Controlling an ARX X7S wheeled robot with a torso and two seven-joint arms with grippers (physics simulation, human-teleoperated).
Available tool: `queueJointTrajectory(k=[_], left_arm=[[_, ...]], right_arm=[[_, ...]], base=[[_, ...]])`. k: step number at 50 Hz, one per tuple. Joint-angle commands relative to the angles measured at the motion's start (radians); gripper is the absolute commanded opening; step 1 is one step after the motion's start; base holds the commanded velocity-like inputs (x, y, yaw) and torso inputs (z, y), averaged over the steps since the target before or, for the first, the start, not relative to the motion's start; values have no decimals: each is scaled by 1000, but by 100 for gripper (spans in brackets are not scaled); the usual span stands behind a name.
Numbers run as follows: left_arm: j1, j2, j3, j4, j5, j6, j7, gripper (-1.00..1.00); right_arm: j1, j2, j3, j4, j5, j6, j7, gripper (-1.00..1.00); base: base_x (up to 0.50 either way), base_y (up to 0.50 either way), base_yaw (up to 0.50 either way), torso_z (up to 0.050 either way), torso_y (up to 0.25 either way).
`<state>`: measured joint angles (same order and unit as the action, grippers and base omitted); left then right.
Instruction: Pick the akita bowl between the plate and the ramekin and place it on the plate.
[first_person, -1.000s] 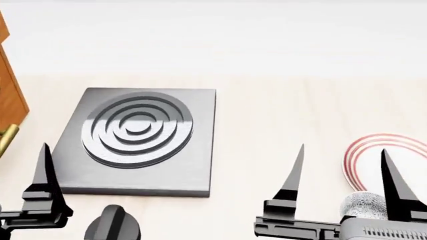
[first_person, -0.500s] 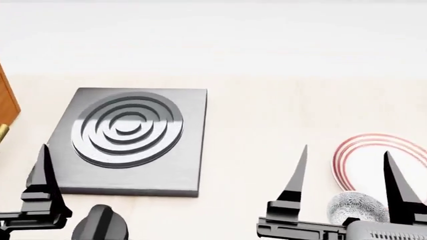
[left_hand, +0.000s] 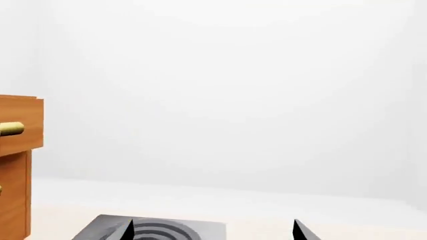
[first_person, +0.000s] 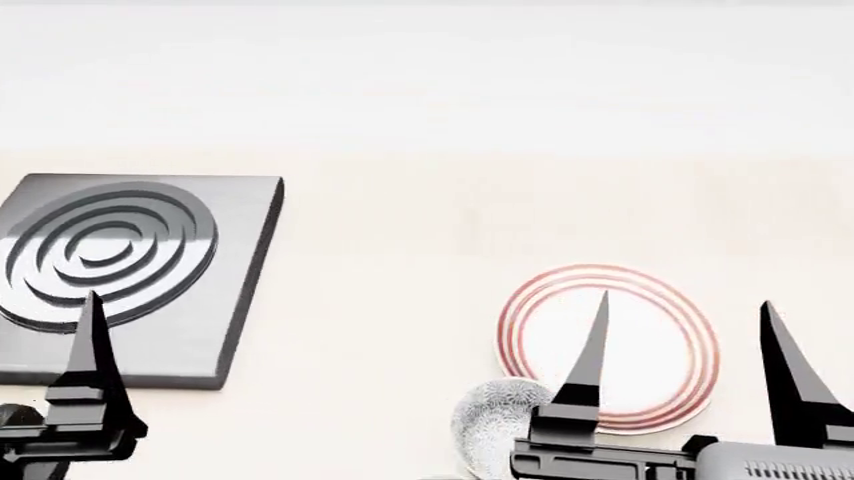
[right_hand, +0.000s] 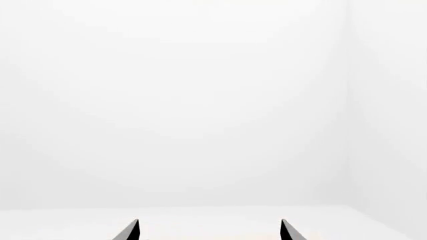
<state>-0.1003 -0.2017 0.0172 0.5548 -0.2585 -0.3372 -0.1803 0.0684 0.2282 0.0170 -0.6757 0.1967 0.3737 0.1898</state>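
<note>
A pale table (first_person: 400, 250) is seen below a white wall. The akita bowl (first_person: 491, 425) sits just beside the plate (first_person: 654, 350), not on it. Both the right gripper (first_person: 683, 315) and left gripper (left_hand: 213, 231) are held with fingers spread, empty.

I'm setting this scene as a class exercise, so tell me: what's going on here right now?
A two-armed robot faces a pale counter. Its right gripper hangs open above the red-ringed plate, holding nothing. The speckled akita bowl sits on the counter at the plate's near edge, not yet picked up. The left gripper is open too, poised over a dark stove burner. No ramekin is in view.
</note>
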Motion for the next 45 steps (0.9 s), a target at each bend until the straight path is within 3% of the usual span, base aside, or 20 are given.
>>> queueJointTrajectory(k=[1, 18, 34, 45], left_arm=[[1, -11, 7, -3, -12, 5, -13, 100], [3, -26, 17, -9, -29, 11, -29, 100], [-2, -36, 23, -20, -46, 0, -48, 100], [-4, -40, 25, -28, -55, 3, -60, 100]], right_arm=[[-5, 13, -8, -1, 12, -6, 3, 100], [2, 23, -22, 15, 18, 15, 22, 100], [-2, 33, -40, 55, 38, -10, 3, 100], [3, 36, -21, 47, 78, 7, 9, 100]], base=[[0, -500, 0, 0, 0], [0, -483, 0, 0, 0], [7, -1, 0, 0, 0], [468, -3, 0, 0, 0]])
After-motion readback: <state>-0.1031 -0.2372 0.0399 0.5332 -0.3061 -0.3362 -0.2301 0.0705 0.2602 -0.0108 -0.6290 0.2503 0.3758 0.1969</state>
